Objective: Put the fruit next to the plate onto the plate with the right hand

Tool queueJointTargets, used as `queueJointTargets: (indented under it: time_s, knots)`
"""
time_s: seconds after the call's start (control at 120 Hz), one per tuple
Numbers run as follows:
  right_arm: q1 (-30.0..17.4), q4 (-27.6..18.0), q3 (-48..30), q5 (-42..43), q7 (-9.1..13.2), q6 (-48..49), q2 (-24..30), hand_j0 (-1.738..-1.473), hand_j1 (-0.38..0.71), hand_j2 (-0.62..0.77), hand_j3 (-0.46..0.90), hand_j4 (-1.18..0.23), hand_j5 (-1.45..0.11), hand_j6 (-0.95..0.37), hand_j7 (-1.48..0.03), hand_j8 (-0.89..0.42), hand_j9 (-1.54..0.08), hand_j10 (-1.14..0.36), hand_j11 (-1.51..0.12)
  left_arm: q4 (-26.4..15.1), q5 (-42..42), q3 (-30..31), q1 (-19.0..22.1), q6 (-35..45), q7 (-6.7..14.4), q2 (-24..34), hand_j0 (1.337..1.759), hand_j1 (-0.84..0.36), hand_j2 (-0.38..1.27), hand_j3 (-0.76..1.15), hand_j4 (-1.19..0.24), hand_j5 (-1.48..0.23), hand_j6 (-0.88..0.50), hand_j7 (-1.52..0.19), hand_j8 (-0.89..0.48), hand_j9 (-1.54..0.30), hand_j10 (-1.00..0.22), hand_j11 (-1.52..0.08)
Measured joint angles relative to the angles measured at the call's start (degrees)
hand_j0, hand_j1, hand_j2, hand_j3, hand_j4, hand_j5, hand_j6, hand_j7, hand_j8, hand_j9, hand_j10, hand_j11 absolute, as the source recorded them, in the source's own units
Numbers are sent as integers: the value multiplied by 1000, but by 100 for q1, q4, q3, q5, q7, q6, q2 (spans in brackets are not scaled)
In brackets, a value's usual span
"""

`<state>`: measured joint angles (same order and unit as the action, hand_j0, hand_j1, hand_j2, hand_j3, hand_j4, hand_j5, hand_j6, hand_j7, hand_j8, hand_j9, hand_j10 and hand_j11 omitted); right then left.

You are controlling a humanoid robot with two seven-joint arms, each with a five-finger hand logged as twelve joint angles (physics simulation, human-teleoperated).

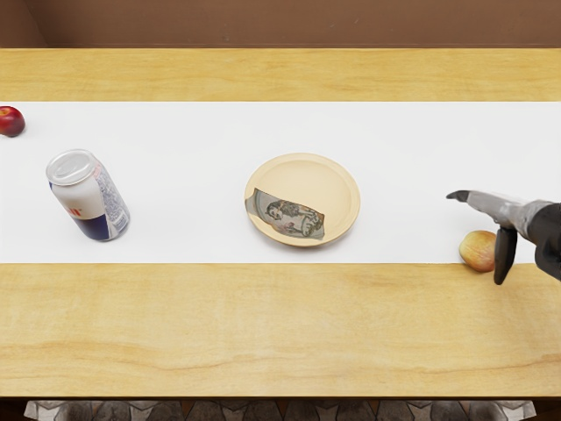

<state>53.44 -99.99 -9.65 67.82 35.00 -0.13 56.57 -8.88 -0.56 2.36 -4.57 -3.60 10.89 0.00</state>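
Right hand point(513, 217) — fingers point(473, 198) spread — beside the fruit point(476, 250)

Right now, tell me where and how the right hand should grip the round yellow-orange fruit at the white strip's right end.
Grip the round yellow-orange fruit across its widest middle, coming down from above and slightly from its right. It is round with no stem or handle to pinch, and the open right hand hangs just over that side, fingers spread.

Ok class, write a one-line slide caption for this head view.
Right hand open beside the yellowish fruit, right of the plate; can and red apple far left.
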Motion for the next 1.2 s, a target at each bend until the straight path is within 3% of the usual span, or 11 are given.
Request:
queueJointTargets:
  time_s: [0.308,1.2]
  knots:
    - [-347,-1,1,570,0,-433,-213,-1658,-188,-23,0,-146,-179,-149,-178,-147,-179,-144,-179,0,3,0,0,0,0,0,1658,339,2,0,-9,-11,-9,-11,-9,-11,-9,-11]
    - [-657,-1,8,801,0,-758,-189,-1658,-106,-36,0,-215,-269,-218,-268,-216,-269,-213,-268,0,0,0,0,0,0,0,1658,339,2,0,-9,-11,-9,-11,-9,-11,-9,-11]
